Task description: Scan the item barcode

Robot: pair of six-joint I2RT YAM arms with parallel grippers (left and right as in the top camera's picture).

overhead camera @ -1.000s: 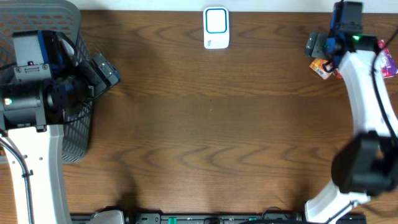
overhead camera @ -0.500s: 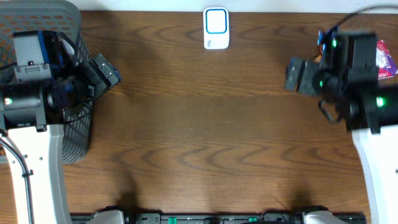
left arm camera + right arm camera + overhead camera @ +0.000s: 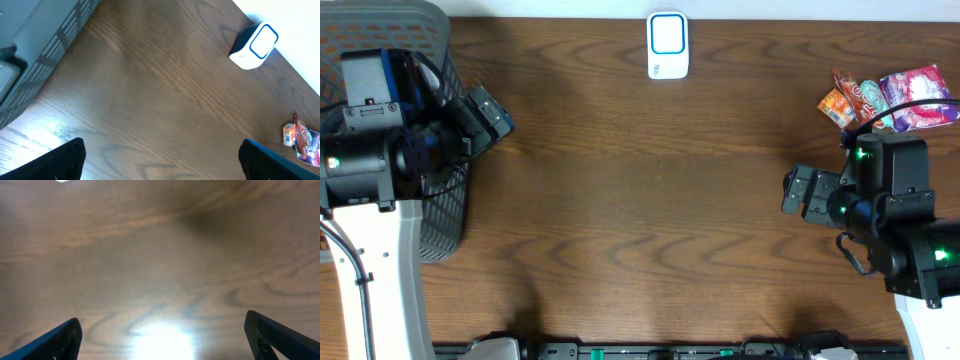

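Note:
The white barcode scanner (image 3: 667, 45) with a blue-ringed face stands at the table's far edge; the left wrist view has the scanner (image 3: 254, 42) at upper right. Three snack packets lie at the far right: an orange one (image 3: 837, 107), a red and teal one (image 3: 865, 100) and a pink one (image 3: 915, 98). My right gripper (image 3: 800, 192) hangs open and empty nearer the front, well short of the packets. In the right wrist view my right gripper (image 3: 165, 342) has only bare wood between its fingers. My left gripper (image 3: 488, 113) is open beside the basket, with nothing between its fingers (image 3: 65, 160).
A grey mesh basket (image 3: 440, 215) stands at the left edge, under my left arm, and its wall (image 3: 55, 35) fills the upper left of the left wrist view. The snack packets (image 3: 300, 140) show small at that view's right edge. Dark wooden table (image 3: 650, 200) spans the middle.
My right arm has pulled back from the far right corner, by the snack packets, toward the front of the table, its gripper still open and empty. The left arm has not moved.

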